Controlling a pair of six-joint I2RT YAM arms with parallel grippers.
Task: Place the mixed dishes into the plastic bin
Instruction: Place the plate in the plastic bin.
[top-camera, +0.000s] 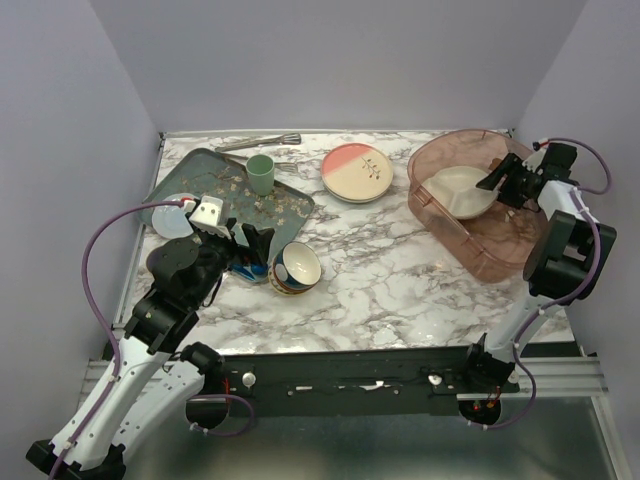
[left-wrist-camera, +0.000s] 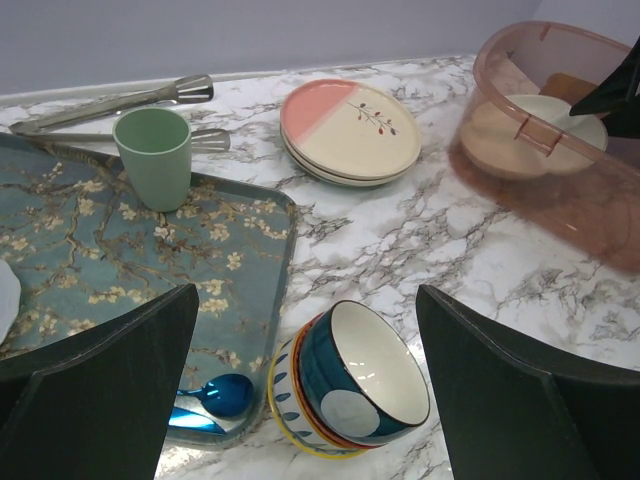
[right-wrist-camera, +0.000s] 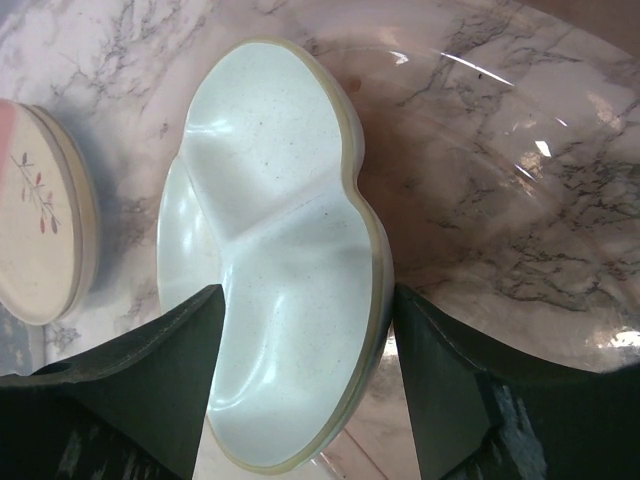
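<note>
The cream three-section plate (top-camera: 458, 190) leans tilted inside the plastic bin (top-camera: 440, 228) at the back right. My right gripper (top-camera: 503, 180) is open, its jaws wide on either side of the plate's near lobe (right-wrist-camera: 290, 230); the right finger (right-wrist-camera: 440, 390) sits against the rim. A dark-blue bowl lies tipped on the blue-yellow patterned bowl, cream inside showing (left-wrist-camera: 375, 365). My left gripper (left-wrist-camera: 307, 292) is open and empty high above the table. Pink-and-cream sprig plates (top-camera: 357, 172) are stacked at the back centre. A pale plate (top-camera: 172, 218) lies on the tray, partly hidden by my left arm.
The dark-green floral tray (top-camera: 200, 180) at the back left holds a mint green cup (top-camera: 260, 174). Metal tongs (top-camera: 258, 143) lie behind it. A blue spoon (left-wrist-camera: 215, 395) lies at the tray's near corner beside the bowls. Walls close in left, right and back.
</note>
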